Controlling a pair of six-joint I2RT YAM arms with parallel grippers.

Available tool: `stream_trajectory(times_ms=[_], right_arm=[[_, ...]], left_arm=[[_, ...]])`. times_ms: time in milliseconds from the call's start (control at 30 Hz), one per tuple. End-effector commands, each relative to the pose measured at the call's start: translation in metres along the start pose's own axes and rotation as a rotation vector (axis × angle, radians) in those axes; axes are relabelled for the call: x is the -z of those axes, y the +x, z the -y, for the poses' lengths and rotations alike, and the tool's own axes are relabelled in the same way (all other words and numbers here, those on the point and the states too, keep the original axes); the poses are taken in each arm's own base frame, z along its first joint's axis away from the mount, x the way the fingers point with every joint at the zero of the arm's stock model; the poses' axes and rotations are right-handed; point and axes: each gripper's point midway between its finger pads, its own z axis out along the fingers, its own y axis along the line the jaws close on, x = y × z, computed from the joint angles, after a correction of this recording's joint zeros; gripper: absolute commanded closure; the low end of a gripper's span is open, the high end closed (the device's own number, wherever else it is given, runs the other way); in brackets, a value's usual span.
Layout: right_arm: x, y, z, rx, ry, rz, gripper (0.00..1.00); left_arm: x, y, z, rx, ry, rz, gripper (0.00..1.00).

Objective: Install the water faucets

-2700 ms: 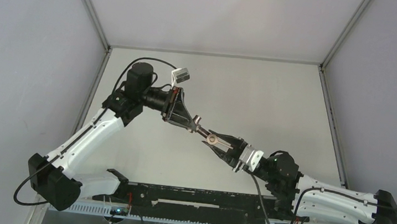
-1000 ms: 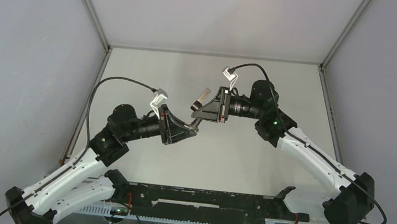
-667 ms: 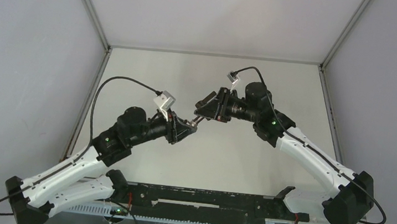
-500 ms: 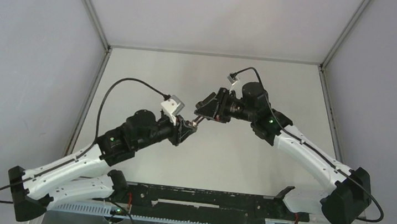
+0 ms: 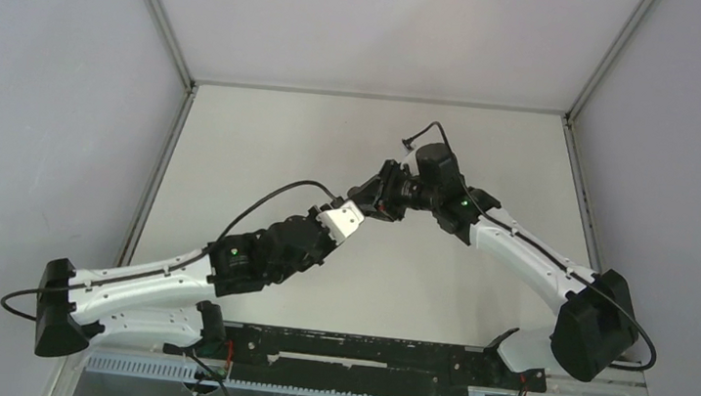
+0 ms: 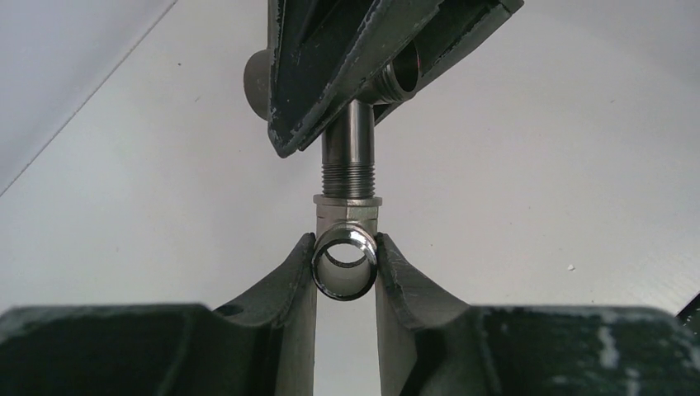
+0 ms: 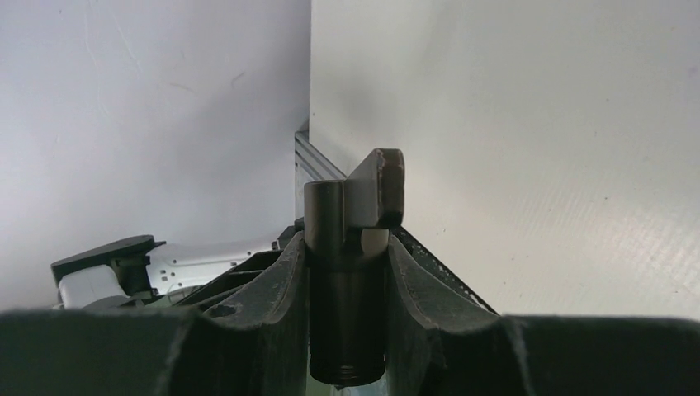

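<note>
My left arm (image 5: 162,272) stretches low and forward, and my right arm (image 5: 527,261) bends in from the right to meet it. The grippers sit tip to tip. My left gripper (image 6: 345,252) pinches the fitting (image 6: 345,262). My right gripper (image 7: 347,239) clamps the tap (image 7: 345,285), slanted just above the left's fingertips.

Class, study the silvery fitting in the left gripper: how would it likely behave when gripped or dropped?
The fitting looks like solid metal, so probably rigid and heavy for its size. Its polished round rim, pinched by the left gripper, may slip under a twist. Dropped, it might roll.
</note>
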Motion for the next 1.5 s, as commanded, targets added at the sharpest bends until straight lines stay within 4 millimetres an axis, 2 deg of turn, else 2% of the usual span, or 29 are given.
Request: stream_trajectory(times_ms=[0,100,267,400,733,1033,1200,1400,1467], right_arm=[[0.006,0.012,-0.022,0.003,-0.082,-0.072,0.71],[0.006,0.011,-0.021,0.005,-0.086,-0.070,0.48],[0.007,0.012,-0.023,0.015,-0.094,-0.071,0.29],[0.014,0.008,-0.024,0.036,-0.098,-0.026,0.22],[0.038,-0.006,-0.014,0.051,-0.079,0.067,0.21],[0.066,-0.026,-0.005,0.115,-0.066,0.196,0.22],[0.083,-0.026,-0.024,0.294,-0.163,0.257,0.30],[0.125,-0.024,-0.053,0.553,-0.313,0.465,0.30],[0.138,-0.020,-0.057,0.636,-0.365,0.550,0.28]], left_arm=[[0.017,-0.070,-0.022,0.121,-0.060,0.262,1.00],[0.018,-0.066,-0.028,0.165,-0.057,0.258,1.00],[0.024,-0.069,-0.037,0.257,-0.037,0.289,1.00],[0.024,-0.070,-0.040,0.278,-0.018,0.303,1.00],[0.020,-0.069,-0.034,0.330,0.027,0.294,1.00],[0.020,-0.068,-0.032,0.381,0.063,0.293,1.00],[0.026,-0.072,-0.038,0.449,0.096,0.298,1.00],[0.039,-0.089,-0.040,0.620,0.259,0.287,1.00],[0.041,-0.094,-0.042,0.690,0.315,0.276,1.00]])
